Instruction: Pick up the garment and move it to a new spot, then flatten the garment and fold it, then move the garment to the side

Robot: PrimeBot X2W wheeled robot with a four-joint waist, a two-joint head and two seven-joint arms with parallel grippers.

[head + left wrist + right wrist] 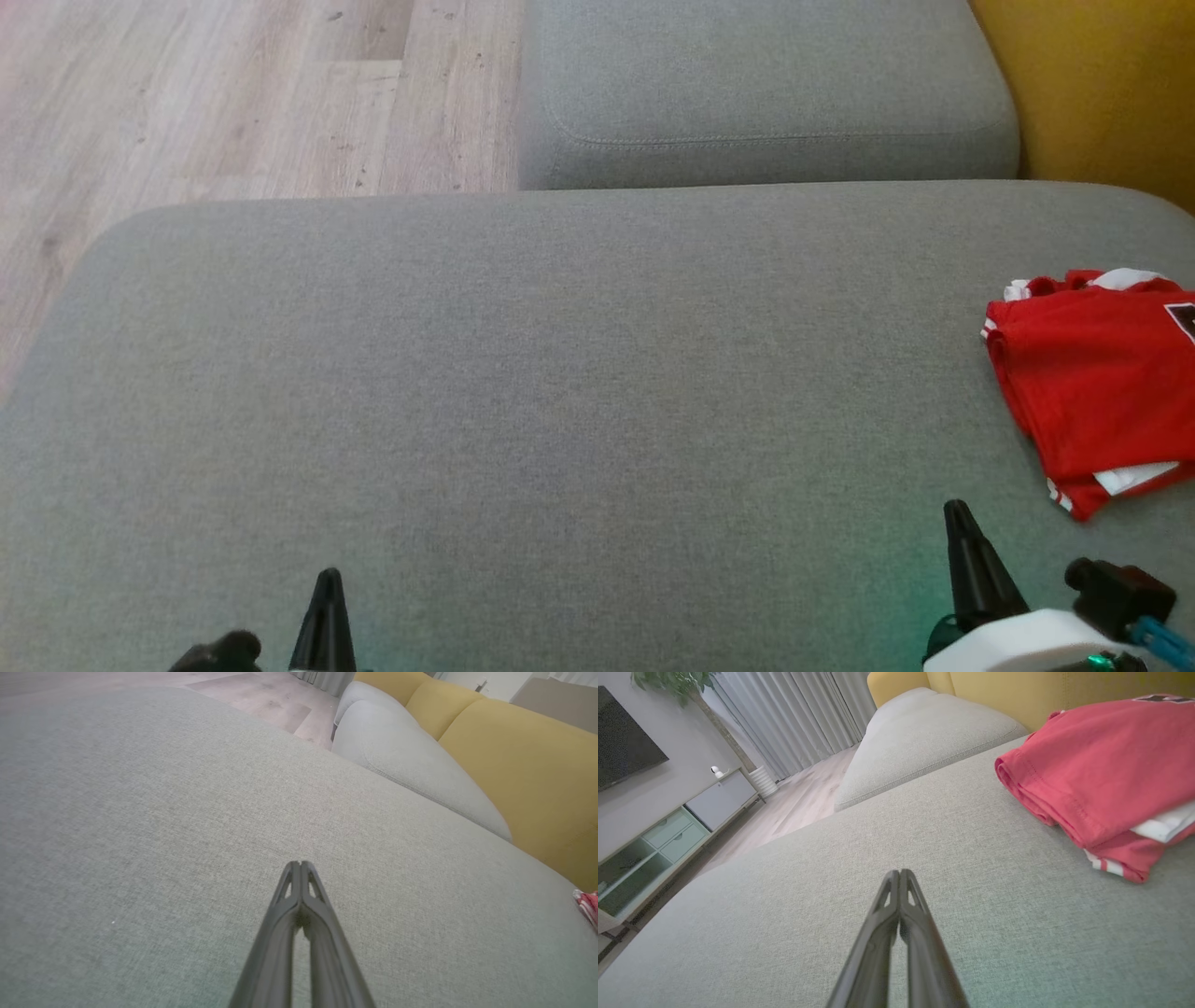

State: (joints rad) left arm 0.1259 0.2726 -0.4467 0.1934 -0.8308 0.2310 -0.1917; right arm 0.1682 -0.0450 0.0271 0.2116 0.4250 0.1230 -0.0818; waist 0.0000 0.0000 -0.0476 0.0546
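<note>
Nearest, the left jaws are closed on nothing, the two dark fingers (275, 942) pressed tip to tip just above the grey seat cushion (140, 835). The right jaws are the same: fingers (873, 952) together and empty, hanging low over the same cushion.

Ahead of the right jaws and off to their right, near but not touching, lies the garment (1092, 765). It is a red shirt with white trim, folded into a compact stack. From the head view the garment (1092, 392) sits at the right end of the cushion, running off the frame edge, well apart from the left jaws.

Folded and off to the side as it is, the task looks close to finished.

The shirt appears to be soft, light knit cloth. It will likely sag from wherever it is pinched, and its layers may slide apart if only the top one is caught. The sounder hold seems to be the rounded folded edge facing the right jaws, gripped through the whole stack. The near corner, where loose white layers poke out, looks a poorer spot.

Beyond the jaws sits a second grey cushion (766, 84), with wooden floor (187, 112) to its left and the yellow backrest (1102, 84) to its right.
</note>
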